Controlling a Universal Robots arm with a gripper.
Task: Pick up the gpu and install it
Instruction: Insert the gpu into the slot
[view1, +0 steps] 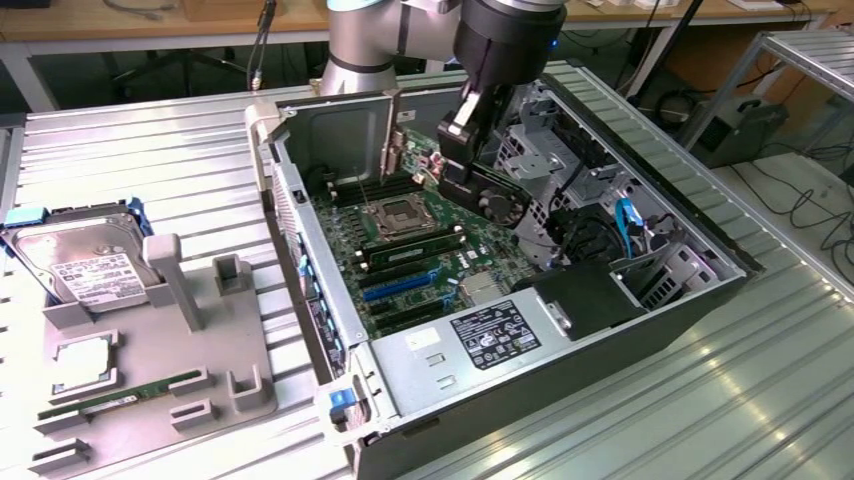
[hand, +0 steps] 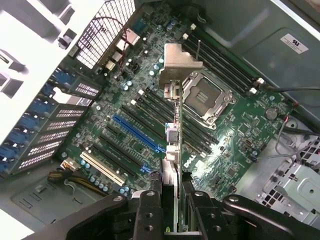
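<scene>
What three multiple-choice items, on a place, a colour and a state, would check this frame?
1. Where is the gpu? A on the grey fixture; B over the motherboard inside the open case; C on the table.
2. The hard drive's caddy is: A red; B blue; C yellow.
3. The gripper is: A open, empty; B shut on a memory stick; C shut on the gpu.
Key: B, the card hangs above the board; B, a blue frame surrounds the drive; C, fingers clamp the card's edge.

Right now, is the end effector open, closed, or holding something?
End effector: closed on the graphics card, holding it edge-on over the motherboard.
</scene>
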